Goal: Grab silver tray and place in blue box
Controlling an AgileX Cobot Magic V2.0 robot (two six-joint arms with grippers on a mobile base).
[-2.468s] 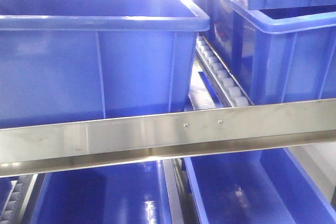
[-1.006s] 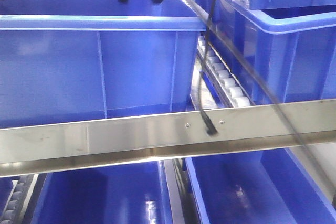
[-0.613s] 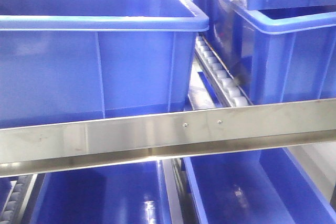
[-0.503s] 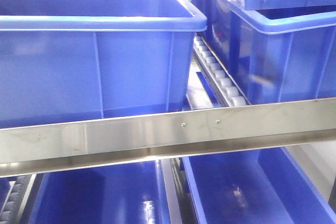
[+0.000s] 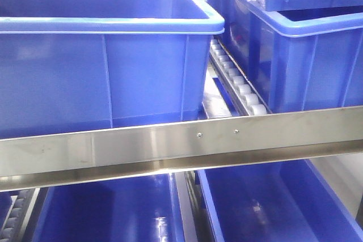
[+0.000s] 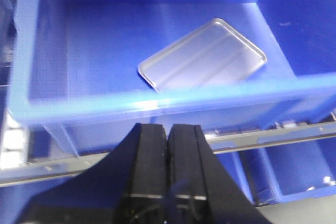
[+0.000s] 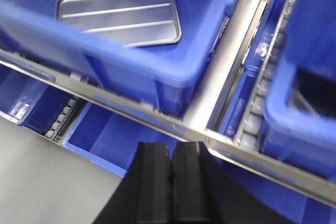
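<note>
since a second ago, the dark arm parts and cable seen over the blue box (image 5: 108,55) have gone from the front view. no readable writing is seen. the left gripper (image 6: 168,145) is held closed and empty, outside the box's near wall. the right gripper (image 7: 170,174) is likewise closed, above the steel rail (image 7: 157,116). the silver tray (image 6: 203,54) is lying flat on the box floor.

The silver tray (image 6: 202,56) — shiny, ribbed, round-cornered — lies flat and askew inside the blue box (image 6: 131,100).
</note>
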